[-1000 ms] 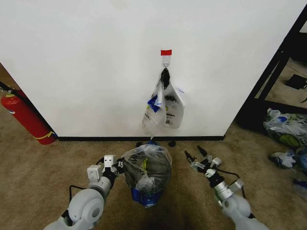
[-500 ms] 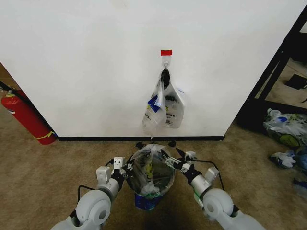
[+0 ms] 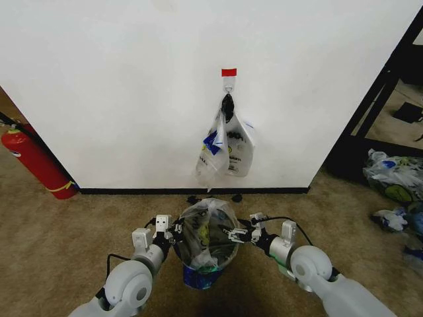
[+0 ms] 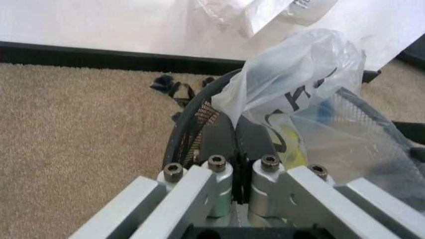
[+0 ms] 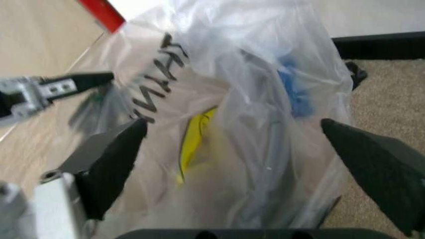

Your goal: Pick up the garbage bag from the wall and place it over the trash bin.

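Note:
The garbage bag point(image 3: 206, 231), see-through with dark letters, a yellow logo and a blue patch, is draped in and over the black mesh trash bin point(image 4: 186, 124) on the carpet in front of the wall point(image 3: 119, 86). My left gripper point(image 3: 175, 231) is at the bin's left rim. In the left wrist view the left gripper point(image 4: 240, 130) is shut on the garbage bag's point(image 4: 299, 74) edge. My right gripper point(image 3: 232, 232) is at the bin's right side. In the right wrist view the right gripper point(image 5: 232, 144) stands open, its black fingers on either side of the garbage bag point(image 5: 239, 124).
A bunch of printed bags point(image 3: 225, 148) hangs from the hook with red tape point(image 3: 229, 72) just behind the bin. A red fire extinguisher point(image 3: 36, 162) leans at the left. Stuffed clear bags point(image 3: 393, 178) and a black frame point(image 3: 383, 99) are at the right.
My right arm has swung left from the open carpet to the bin's right rim. The left gripper has edged closer to the bin. The bag's top still spans the bin's opening.

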Robot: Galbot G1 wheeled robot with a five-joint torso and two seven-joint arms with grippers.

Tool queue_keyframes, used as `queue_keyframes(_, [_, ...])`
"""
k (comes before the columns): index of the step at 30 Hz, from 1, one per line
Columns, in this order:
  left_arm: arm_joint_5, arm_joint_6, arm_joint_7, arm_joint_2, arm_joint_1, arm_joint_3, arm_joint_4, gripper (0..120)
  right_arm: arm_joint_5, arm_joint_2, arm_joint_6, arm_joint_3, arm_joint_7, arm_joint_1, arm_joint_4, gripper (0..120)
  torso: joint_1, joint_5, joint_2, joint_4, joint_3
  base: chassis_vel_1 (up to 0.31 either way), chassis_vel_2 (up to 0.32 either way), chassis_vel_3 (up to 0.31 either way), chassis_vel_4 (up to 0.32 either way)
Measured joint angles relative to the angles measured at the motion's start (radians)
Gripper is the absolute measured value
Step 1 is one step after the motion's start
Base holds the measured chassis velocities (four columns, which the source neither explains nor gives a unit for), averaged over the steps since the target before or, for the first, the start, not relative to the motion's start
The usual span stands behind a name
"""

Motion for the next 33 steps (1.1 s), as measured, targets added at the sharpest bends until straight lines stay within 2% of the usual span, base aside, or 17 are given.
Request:
queue_keyframes(4, [0.0, 0.0, -0.001, 0.005, 0.001, -0.001, 0.0, 0, -0.018, 0.005, -0.005, -0.001, -0.009, 0.011, -0.032, 81, 0.0, 0.0, 0.0, 0.0, 0.0, 0.0, 0.0, 0.0, 0.0])
queue_keyframes(6, [0.0, -0.001, -0.001, 0.006, 0.001, -0.001, 0.0, 0, -0.033, 0.002, -0.013, -0.002, -0.015, 0.013, -0.044, 70, 0.0, 0.0, 0.0, -0.0001, 0.0, 0.0, 0.0, 0.0, 0.0])
queue_keyframes(8, [0.001, -0.002, -0.001, 0.006, 0.001, -0.001, 0.0, 0, -0.037, 0.001, -0.016, -0.002, -0.018, 0.013, -0.046, 67, 0.0, 0.0, 0.0, -0.0002, 0.0, 0.0, 0.0, 0.0, 0.0])
queue_keyframes(13, [0.006, -0.004, -0.001, 0.003, 0.001, 0.001, 0.002, 0, -0.045, 0.0, -0.038, -0.003, -0.037, 0.01, -0.048, 46, 0.0, 0.0, 0.0, -0.0001, 0.0, 0.0, 0.0, 0.0, 0.0])
queue_keyframes(15, [0.007, -0.004, -0.001, 0.003, 0.001, 0.001, 0.002, 0, -0.045, 0.0, -0.039, -0.003, -0.039, 0.01, -0.048, 44, 0.0, 0.0, 0.0, -0.0001, 0.0, 0.0, 0.0, 0.0, 0.0])
queue_keyframes(16, [0.01, -0.005, -0.001, 0.001, 0.002, 0.002, 0.001, 0, -0.043, 0.002, -0.046, -0.003, -0.042, 0.011, -0.048, 36, 0.0, -0.0002, 0.0, -0.0003, 0.0, 0.0, 0.0, 0.0, 0.0])
queue_keyframes(18, [0.013, -0.005, -0.001, 0.0, 0.006, 0.004, -0.003, 0, -0.037, 0.007, -0.051, -0.005, -0.035, 0.012, -0.046, 30, 0.0, -0.0003, 0.0, -0.0003, 0.0, 0.0, 0.0, 0.0, 0.0])
queue_keyframes(21, [0.026, -0.007, 0.001, -0.003, 0.016, 0.008, -0.015, 0, -0.017, 0.02, -0.052, -0.018, 0.023, 0.01, -0.033, 16, 0.0, 0.0, 0.0, 0.0, 0.0, 0.0, 0.0, 0.0, 0.0])
queue_keyframes(23, [0.027, -0.007, 0.002, -0.004, 0.017, 0.008, -0.016, 0, -0.016, 0.021, -0.052, -0.02, 0.028, 0.009, -0.032, 16, 0.0, 0.0, 0.0, 0.0001, 0.0, 0.0, 0.0, 0.0, 0.0])
queue_keyframes(24, [0.039, -0.011, 0.003, -0.008, 0.024, 0.011, -0.023, 0, -0.002, 0.028, -0.05, -0.029, 0.077, 0.003, -0.018, 8, 0.0, -0.0001, 0.0, 0.0, 0.0, 0.0, 0.0, 0.0, 0.0])
queue_keyframes(26, [0.055, -0.018, 0.004, -0.014, 0.031, 0.014, -0.029, 0, 0.009, 0.035, -0.036, -0.039, 0.14, -0.005, 0.0, 3, 0.0, 0.0, 0.0, -0.0001, 0.0, 0.0, 0.0, 0.0, 0.0])
queue_keyframes(27, [0.083, -0.028, 0.007, -0.021, 0.042, 0.016, -0.039, 0, 0.014, 0.041, -0.003, -0.056, 0.222, -0.015, 0.017, 1, 0.0, 0.0, 0.0, -0.0001, 0.0, 0.0, 0.0, 0.0, 0.0])
queue_keyframes(33, [0.158, -0.051, 0.024, -0.036, 0.087, 0.017, -0.095, 0, 0.02, 0.06, 0.12, -0.103, 0.459, -0.045, 0.098, 1, 0.0, -0.0002, 0.0, 0.0, 0.0, 0.0, 0.0, 0.0, 0.0])
